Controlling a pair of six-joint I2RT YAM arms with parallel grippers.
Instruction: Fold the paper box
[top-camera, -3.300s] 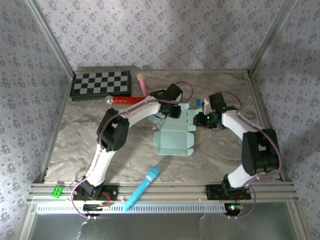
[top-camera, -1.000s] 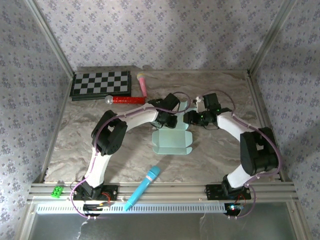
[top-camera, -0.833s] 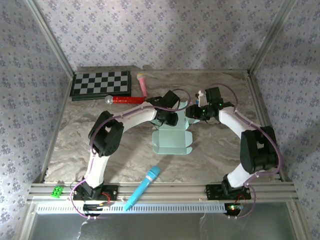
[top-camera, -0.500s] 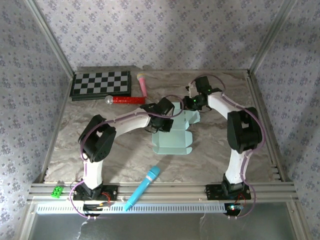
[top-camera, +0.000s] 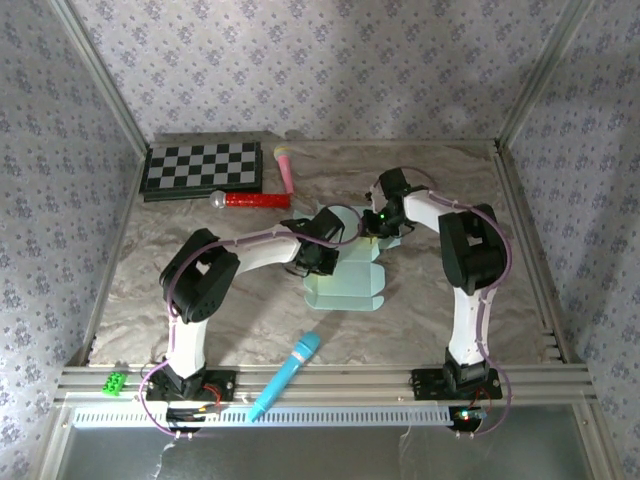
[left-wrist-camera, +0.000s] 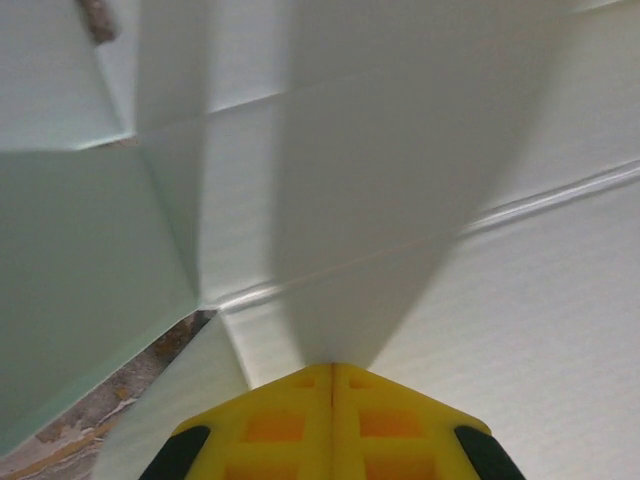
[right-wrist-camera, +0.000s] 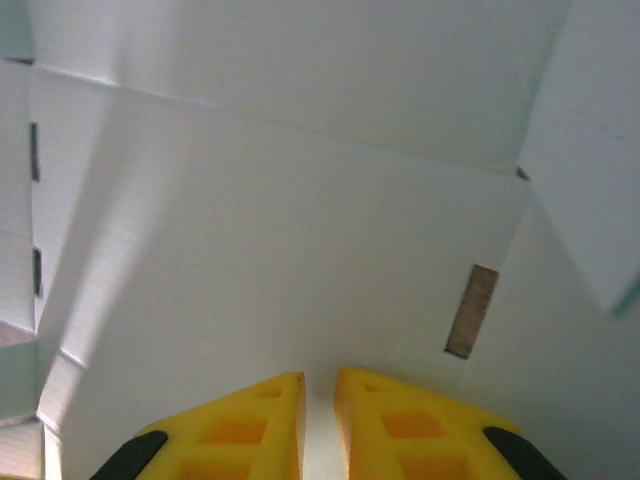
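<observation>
Both fingers touch paper box — opposite sides.

Both arms swing in over the far end of the paper box, whose far flaps still lie spread open; left gripper closes fully, right gripper narrows to a slit

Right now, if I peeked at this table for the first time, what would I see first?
Two white arms bend toward each other, and the left claw and right claw crowd the far end of the pale mint paper box in the middle of the table. After that, the black-and-white checkerboard in the far left corner and the bright blue microphone near the front edge stand out.
</observation>
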